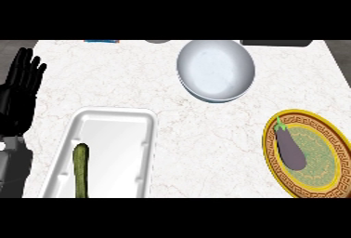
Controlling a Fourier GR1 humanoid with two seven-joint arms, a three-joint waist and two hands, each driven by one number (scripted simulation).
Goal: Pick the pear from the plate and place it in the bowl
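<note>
White marbled worktop [205, 135] carries a white tray [109, 153] left of the pale bowl [216, 69]; below-right of the bowl a gold plate [312, 186] holds an aubergine [291, 146], not a pear: likely light, smooth, slippery, best grasped mid-body. Left robot hand [21, 88] rests released, far left of the bowl

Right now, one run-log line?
left robot hand: open, resting left edge | right: unseen | plate: eggplant, no pear | bowl: empty

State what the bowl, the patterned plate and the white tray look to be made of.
Bowl: probably glazed ceramic; smooth pale blue-white with a soft sheen.
Plate: likely painted ceramic, with a gold key-pattern rim.
Tray: looks like plastic or enamel; plain glossy white.
</note>
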